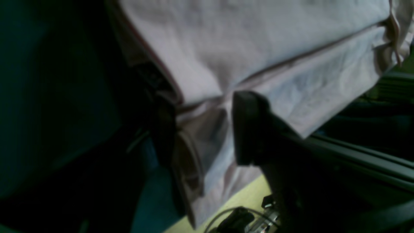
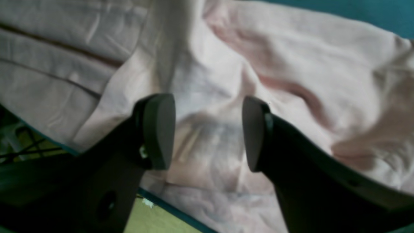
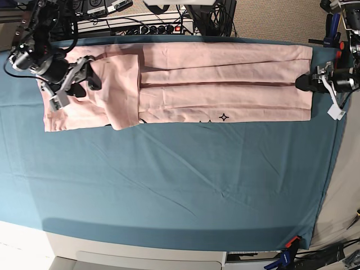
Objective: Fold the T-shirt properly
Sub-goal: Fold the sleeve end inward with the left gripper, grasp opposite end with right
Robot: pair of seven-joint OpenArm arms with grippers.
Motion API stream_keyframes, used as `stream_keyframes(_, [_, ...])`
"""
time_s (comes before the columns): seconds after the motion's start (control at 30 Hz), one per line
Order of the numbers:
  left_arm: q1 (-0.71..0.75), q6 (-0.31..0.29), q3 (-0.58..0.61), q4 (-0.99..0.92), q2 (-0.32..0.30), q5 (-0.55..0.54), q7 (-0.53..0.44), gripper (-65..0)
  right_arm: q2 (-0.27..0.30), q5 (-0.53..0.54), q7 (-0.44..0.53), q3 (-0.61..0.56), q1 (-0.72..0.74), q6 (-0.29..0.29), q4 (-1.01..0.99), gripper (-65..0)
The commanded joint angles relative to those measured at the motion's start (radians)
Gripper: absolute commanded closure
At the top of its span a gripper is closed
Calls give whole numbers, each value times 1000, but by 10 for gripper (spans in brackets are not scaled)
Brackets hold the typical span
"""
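Note:
The pale pink T-shirt (image 3: 225, 84) lies as a long strip along the back of the table, plain side up. A small black print (image 3: 224, 117) peeks out at its front edge, and a flap (image 3: 121, 90) is folded over at its left end. My left gripper (image 3: 304, 83) is at the shirt's right end. In the left wrist view this gripper (image 1: 203, 129) is open, with layered edges of the shirt (image 1: 258, 38) between the jaws. My right gripper (image 3: 90, 77) is over the left end. In the right wrist view it (image 2: 208, 129) is open and empty just above the wrinkled shirt (image 2: 291, 64).
A teal table cloth (image 3: 169, 180) covers the whole table in front of the shirt. Cables and power strips (image 3: 140, 22) run behind the back edge. The table's right edge is close to my left gripper. A clamp (image 3: 289, 243) sits at the front right corner.

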Motion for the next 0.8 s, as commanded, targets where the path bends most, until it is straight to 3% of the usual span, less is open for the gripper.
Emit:
stream_keyframes(0.0, [-5, 4, -2, 8, -11, 6, 14, -292, 19, 4, 30, 0, 12, 1, 16, -332])
stream_keyframes(0.17, [-5, 2, -2, 8, 0, -8, 22, -245, 19, -7, 42, -2, 16, 1, 16, -332])
stream_keyframes(0.23, [-5, -5, -2, 8, 10, -21, 21, -155, 19, -7, 42, -2, 16, 1, 16, -332])
stream_keyframes(0.3, [-6, -25, -2, 8, 16, -26, 21, -20, 19, -11, 46, -2, 16, 1, 16, -332])
stream_keyframes(0.33, [-6, -27, -2, 9, 16, -26, 21, 0, 19, -19, 51, -2, 16, 1, 16, -332])
stream_keyframes(0.5, [-16, -26, -3, 18, -6, -48, 27, 0, 19, -143, 102, -2, 16, 1, 16, -332])
stream_keyframes(0.63, [-21, -61, -3, 114, -6, -113, 65, 0, 19, -263, 146, -2, 16, -81, 16, -332])
stream_keyframes(0.77, [14, -56, -2, 276, 31, -61, 41, 0, 18, -350, 158, -2, 16, -141, 16, -332])
